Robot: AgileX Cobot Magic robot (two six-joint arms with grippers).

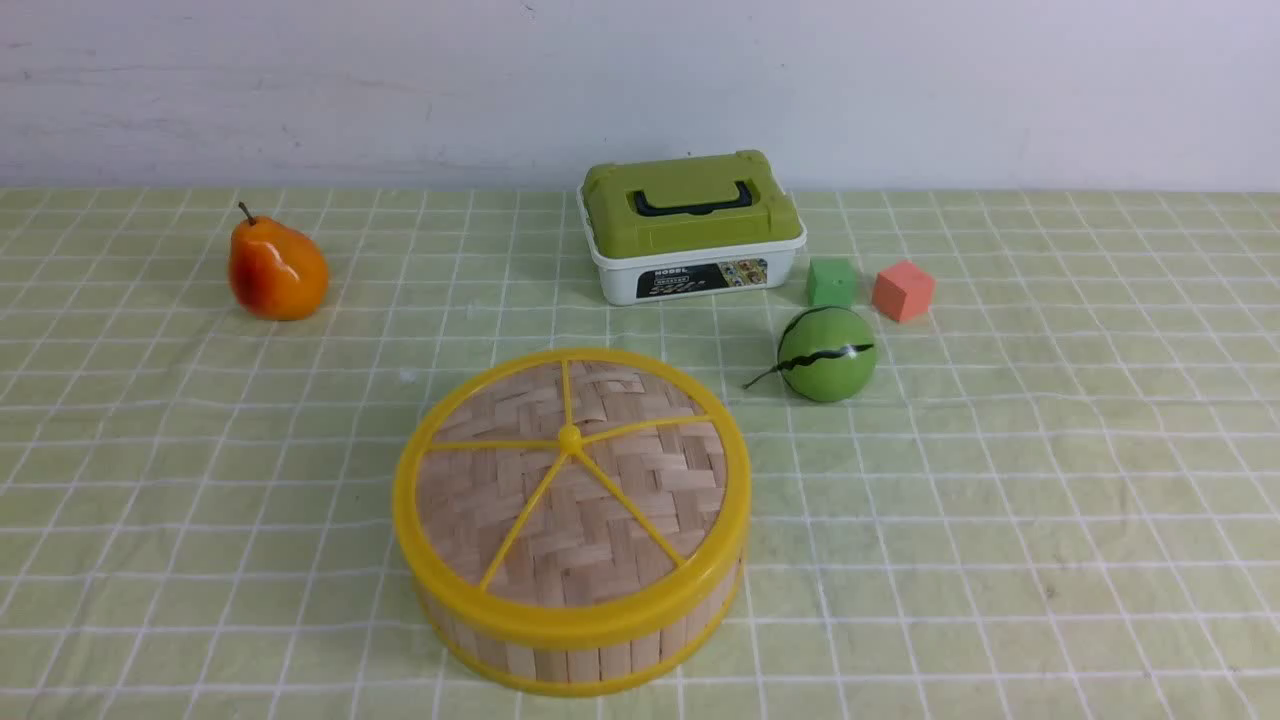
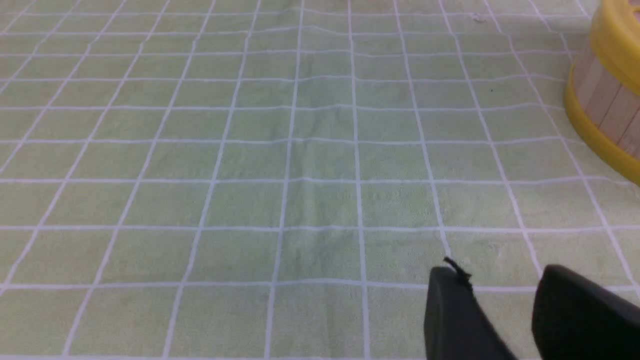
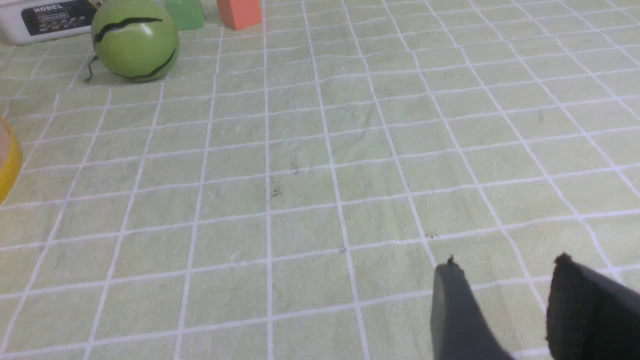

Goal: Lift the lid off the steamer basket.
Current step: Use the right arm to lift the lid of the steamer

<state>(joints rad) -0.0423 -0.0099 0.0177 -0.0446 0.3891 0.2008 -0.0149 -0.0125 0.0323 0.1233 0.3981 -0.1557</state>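
The lid (image 1: 570, 480), a woven bamboo disc with a yellow rim and yellow spokes, sits closed on the steamer basket (image 1: 585, 655) at the front centre of the table. No arm shows in the front view. My left gripper (image 2: 500, 275) hangs open over bare cloth, with the steamer basket's wall (image 2: 607, 97) well off to one side. My right gripper (image 3: 505, 265) is also open over bare cloth and holds nothing. A sliver of the yellow rim (image 3: 7, 160) shows at the edge of the right wrist view.
A green-topped white box (image 1: 692, 228) stands at the back centre. A green cube (image 1: 832, 282), an orange cube (image 1: 903, 291) and a green ball (image 1: 827, 354) lie right of the basket. An orange pear (image 1: 276, 268) sits at the back left.
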